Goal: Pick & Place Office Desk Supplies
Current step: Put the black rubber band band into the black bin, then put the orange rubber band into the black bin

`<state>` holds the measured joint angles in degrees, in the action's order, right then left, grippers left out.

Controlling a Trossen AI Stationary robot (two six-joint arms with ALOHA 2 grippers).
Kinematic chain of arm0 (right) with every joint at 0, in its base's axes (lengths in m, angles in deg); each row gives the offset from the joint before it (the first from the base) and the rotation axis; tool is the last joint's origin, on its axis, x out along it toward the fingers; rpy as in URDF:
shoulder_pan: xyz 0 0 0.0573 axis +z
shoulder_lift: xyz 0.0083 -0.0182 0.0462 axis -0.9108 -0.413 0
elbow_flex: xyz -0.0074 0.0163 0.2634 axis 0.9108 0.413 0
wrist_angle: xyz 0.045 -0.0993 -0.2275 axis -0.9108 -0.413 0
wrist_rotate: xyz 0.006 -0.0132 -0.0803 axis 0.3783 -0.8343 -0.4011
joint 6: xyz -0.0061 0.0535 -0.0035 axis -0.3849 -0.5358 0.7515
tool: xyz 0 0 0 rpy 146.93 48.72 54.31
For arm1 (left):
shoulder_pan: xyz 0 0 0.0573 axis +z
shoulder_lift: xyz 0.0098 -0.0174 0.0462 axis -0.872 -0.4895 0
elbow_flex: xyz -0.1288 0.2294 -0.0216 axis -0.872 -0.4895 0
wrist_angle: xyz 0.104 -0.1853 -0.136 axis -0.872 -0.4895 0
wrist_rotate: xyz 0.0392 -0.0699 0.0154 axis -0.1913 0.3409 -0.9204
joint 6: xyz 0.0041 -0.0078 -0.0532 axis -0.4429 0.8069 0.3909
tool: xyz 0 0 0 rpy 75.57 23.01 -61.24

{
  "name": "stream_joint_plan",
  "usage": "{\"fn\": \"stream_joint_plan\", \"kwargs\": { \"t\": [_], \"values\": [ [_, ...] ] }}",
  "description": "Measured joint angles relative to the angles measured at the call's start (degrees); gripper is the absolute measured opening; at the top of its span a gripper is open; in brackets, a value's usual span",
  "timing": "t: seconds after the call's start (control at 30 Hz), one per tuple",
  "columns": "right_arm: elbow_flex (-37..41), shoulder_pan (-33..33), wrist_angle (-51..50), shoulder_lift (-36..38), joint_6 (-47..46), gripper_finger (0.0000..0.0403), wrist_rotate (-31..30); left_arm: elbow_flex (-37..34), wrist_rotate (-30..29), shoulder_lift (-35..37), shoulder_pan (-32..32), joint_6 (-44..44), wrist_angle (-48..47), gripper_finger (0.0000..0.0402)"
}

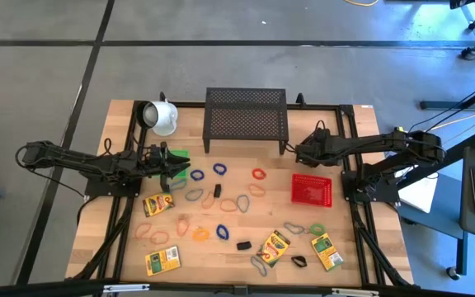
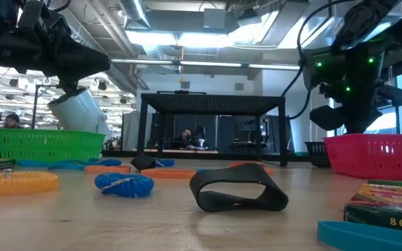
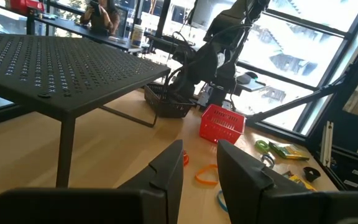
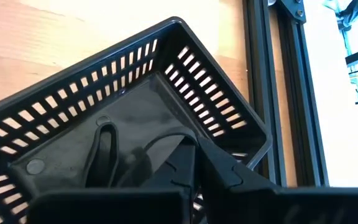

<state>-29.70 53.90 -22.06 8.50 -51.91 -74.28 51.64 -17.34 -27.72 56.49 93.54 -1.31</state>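
Rubber-band loops such as a blue one and a red one, small black clips and crayon boxes lie flat on the wooden table. My left gripper hovers level and open beside the green basket, with nothing between its fingers. My right gripper is shut and slants down into a black slotted basket at the rack's right end. A dark, long thing lies on that basket's floor. My right gripper reaches into the black basket from above at a slant, with its fingertips shut. Whether they touch the floor or the dark thing lying there, I cannot tell.
A black mesh rack stands at the table's far edge, and a white mug lies on its side to its left. A red basket sits on the right. A black frame rail borders the table.
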Motion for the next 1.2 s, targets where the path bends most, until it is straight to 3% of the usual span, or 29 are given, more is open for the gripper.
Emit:
{"fn": "stream_joint_plan", "kwargs": {
  "t": [0.17, 0.5, 0.67, 0.97, 1.2],
  "values": [
    [0.0, 0.0, 0.6, 0.0, 0.0, 0.0036, 0.8, 0.0, 0.0, 0.0, 0.0, 0.0, 0.0, 0.0091],
    [-0.1, 0.0, 1.2, 0.0, 0.0, 0.0132, 0.9, 0.0, 0.0, 0.0, 0.0, 0.0, 0.0, 0.0091],
    [-2.7, 0.3, 0.8, 0.0, 2.7, 0.0162, 0.8, 0.0, 0.0, 0.0, 0.0, 0.0, 0.0, 0.0091],
    [-11.0, 5.0, -3.3, 0.0, 3.5, 0.0163, -2.7, 0.0, 0.0, 0.0, 0.0, 0.0, 0.0, 0.0091],
    [-18.5, 14.2, -4.5, 0.0, 4.8, 0.0148, -4.0, 0.0, 0.0, 0.0, 0.0, 0.0, 0.0, 0.0091]
  ]
}}
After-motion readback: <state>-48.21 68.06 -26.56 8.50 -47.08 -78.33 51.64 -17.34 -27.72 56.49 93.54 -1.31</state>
